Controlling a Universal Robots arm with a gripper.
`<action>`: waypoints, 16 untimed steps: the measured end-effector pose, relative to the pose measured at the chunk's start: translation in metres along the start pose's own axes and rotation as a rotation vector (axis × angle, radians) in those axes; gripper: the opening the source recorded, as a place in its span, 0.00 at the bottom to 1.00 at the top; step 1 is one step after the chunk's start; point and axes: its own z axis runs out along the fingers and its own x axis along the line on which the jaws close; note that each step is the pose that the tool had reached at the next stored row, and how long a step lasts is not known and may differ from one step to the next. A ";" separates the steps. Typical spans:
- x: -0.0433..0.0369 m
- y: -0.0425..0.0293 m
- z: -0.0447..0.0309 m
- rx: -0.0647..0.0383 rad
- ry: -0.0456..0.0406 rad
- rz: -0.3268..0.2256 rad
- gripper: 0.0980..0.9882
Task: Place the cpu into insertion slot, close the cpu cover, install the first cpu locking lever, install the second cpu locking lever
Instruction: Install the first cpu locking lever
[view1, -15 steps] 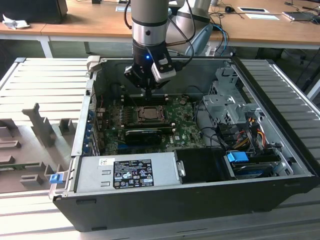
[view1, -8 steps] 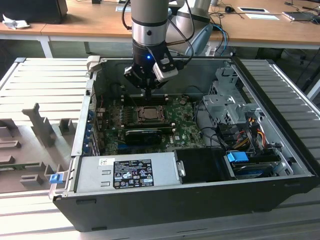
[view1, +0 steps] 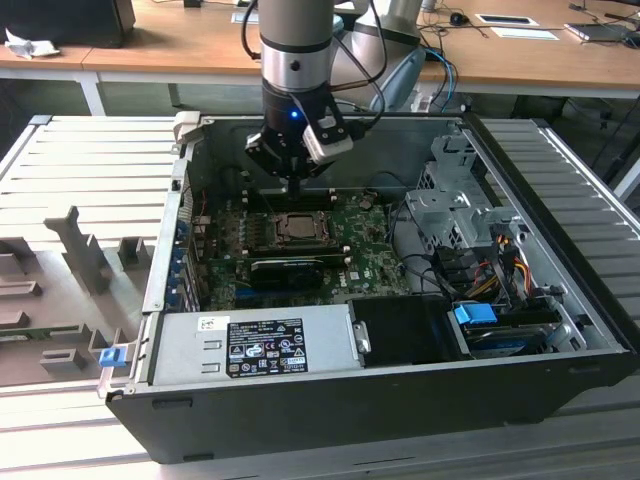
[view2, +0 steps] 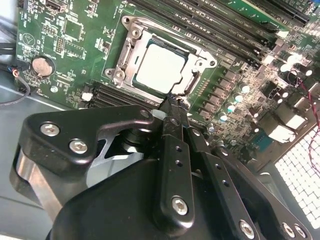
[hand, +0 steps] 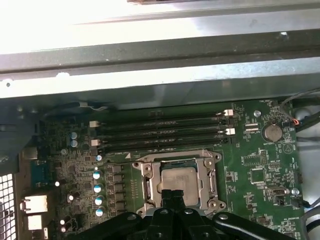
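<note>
Black metal gripper (view2: 172, 102) low inside the open dark computer case (view1: 400, 410).
The small, flat, square cpu (view2: 160, 67), pale silver-grey on its face, lies in the black-framed square insertion slot (view2: 172, 46) on the green circuit board (view2: 75, 30). The thin silver metal cpu cover (view2: 131, 52) appears to lie flat around it, so the first two steps look done. The gripper's fingers are drawn together with nothing visible between them, tips in the air above the board. Whether either locking lever is latched I cannot tell; that work seems left.
</note>
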 end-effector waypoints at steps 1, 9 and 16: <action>0.0010 -0.0001 0.0000 0.000 0.0000 0.000 0.01; 0.0201 -0.0018 0.0007 -0.001 0.0026 -0.046 0.01; 0.0351 -0.0030 0.0005 -0.001 0.0026 -0.046 0.01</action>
